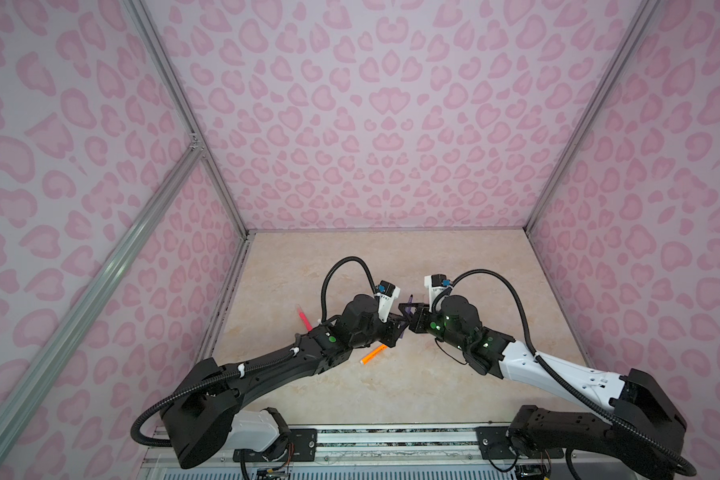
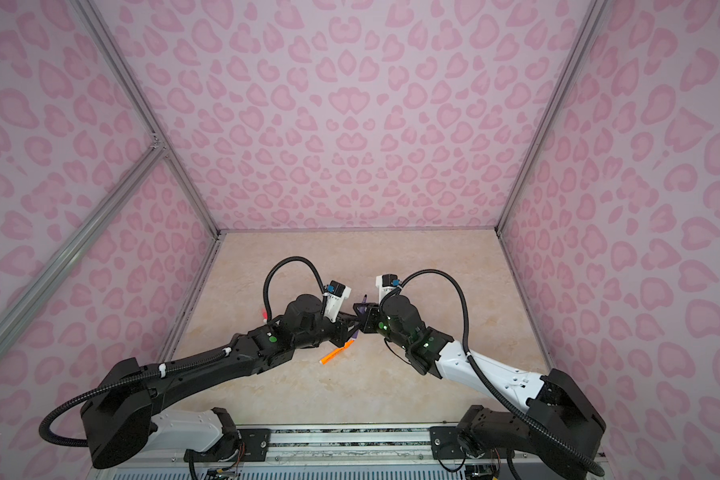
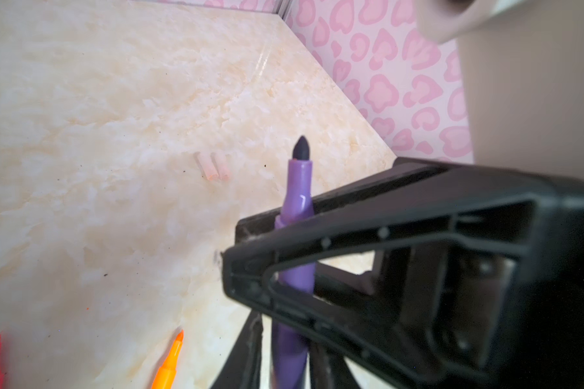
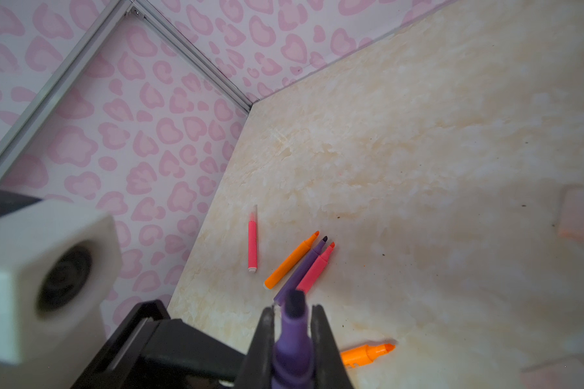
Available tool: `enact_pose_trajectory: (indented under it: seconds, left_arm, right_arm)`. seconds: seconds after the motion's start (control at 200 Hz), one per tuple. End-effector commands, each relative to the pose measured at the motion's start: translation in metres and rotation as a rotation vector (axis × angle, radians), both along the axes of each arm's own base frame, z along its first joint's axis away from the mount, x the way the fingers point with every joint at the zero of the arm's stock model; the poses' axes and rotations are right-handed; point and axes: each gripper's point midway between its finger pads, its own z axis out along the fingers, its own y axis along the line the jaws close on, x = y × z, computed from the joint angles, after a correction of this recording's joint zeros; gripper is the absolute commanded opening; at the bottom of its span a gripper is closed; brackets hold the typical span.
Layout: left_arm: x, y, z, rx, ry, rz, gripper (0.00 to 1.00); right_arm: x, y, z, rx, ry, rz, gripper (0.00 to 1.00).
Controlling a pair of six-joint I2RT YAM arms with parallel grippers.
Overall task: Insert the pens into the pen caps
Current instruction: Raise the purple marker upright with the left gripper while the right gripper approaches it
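Over the middle of the table both grippers meet on one purple pen (image 1: 410, 302) (image 2: 364, 300) that points dark tip up. My right gripper (image 4: 292, 313) (image 1: 409, 311) is shut on the purple pen (image 4: 292, 343) just below its tip. My left gripper (image 3: 284, 365) (image 1: 400, 329) straddles the purple pen (image 3: 299, 192) lower on the barrel, with a thin gap showing beside one finger (image 3: 246, 353). Two pale clear pen caps (image 3: 213, 165) lie side by side on the beige top beyond the pen.
On the table's left part lie a pink-red pen (image 4: 252, 242) with a clear end, then an orange pen (image 4: 292, 259), a purple pen (image 4: 302, 269) and a pink-red pen (image 4: 317, 266) bunched together. Another orange pen (image 4: 368, 355) (image 1: 374, 354) lies under the grippers. A blurred cap (image 4: 577, 215) lies near.
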Motion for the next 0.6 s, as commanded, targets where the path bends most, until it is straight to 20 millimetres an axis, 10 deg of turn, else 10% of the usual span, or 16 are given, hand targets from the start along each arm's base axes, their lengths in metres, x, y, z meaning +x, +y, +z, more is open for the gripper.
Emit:
enact_pose_trajectory:
  seconds: [0.0, 0.29, 0.43, 0.595]
  left_arm:
    - [0.007, -0.007, 0.013, -0.036, -0.028, 0.003, 0.26]
    - [0.006, -0.001, 0.017, -0.043, -0.048, 0.019, 0.29]
    - [0.008, 0.006, 0.020, -0.052, -0.068, 0.051, 0.13]
    - [0.018, 0.024, 0.020, -0.032, -0.074, 0.167, 0.03]
  right_arm:
    - [-0.009, 0.009, 0.002, 0.039, 0.009, 0.041, 0.00]
    - [-0.013, 0.017, -0.003, 0.037, 0.017, 0.056, 0.00]
    - [-0.012, 0.018, -0.004, 0.026, 0.018, 0.057, 0.00]
    - [-0.007, 0.010, -0.007, -0.043, 0.003, 0.022, 0.54]
